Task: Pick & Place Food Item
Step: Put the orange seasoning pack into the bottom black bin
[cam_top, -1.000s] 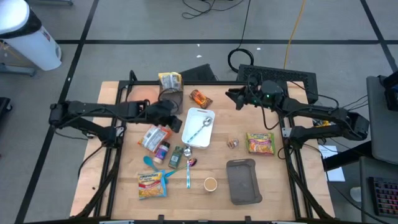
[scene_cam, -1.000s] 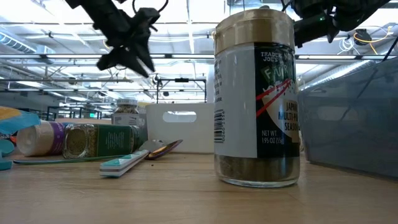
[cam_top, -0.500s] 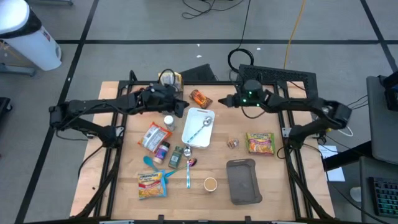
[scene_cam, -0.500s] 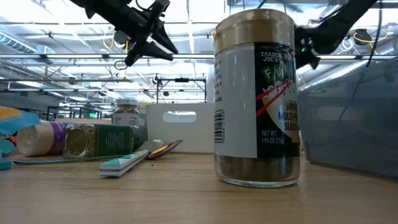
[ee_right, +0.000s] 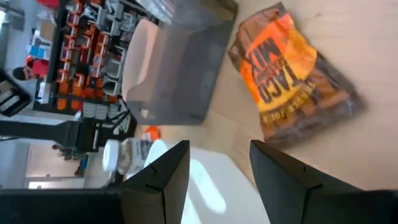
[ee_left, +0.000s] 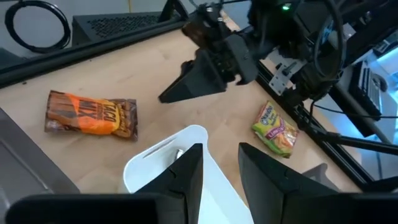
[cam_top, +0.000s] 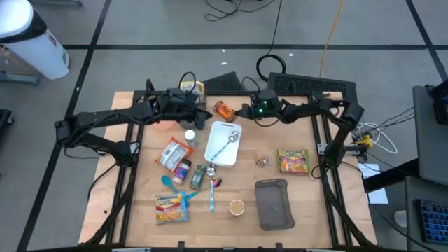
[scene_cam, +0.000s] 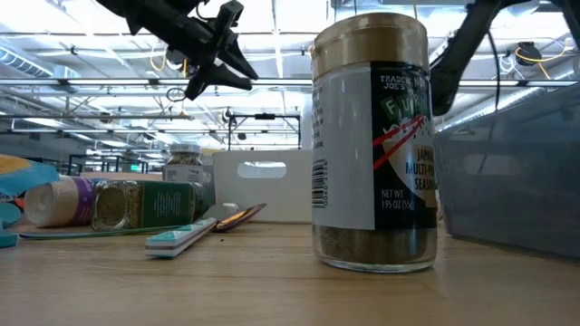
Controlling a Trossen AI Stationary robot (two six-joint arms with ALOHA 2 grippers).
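Note:
An orange taco mix packet (cam_top: 225,110) lies flat on the table near its far edge, just beyond a white tray (cam_top: 232,150) that holds a spoon. My right gripper (cam_top: 241,111) is open and empty just right of the packet, which shows close ahead of it in the right wrist view (ee_right: 292,74). My left gripper (cam_top: 204,118) is open and empty left of the packet, above the tray's far left corner. In the left wrist view the packet (ee_left: 93,115) lies ahead and my right gripper (ee_left: 186,84) points toward it.
A clear container (ee_right: 180,62) and a snack bag (cam_top: 190,88) stand left of the packet. Ramen packets (cam_top: 292,159) (cam_top: 170,207), a grey tray (cam_top: 273,203), spice jars (cam_top: 190,136), a spoon with a teal-striped handle and a cup (cam_top: 236,206) lie across the table.
My right gripper has gone toward the table's left edge and come down beside the orange packet. My left gripper has risen and gone toward the far edge, from over the spice jar to the tray's far left corner, then held still.

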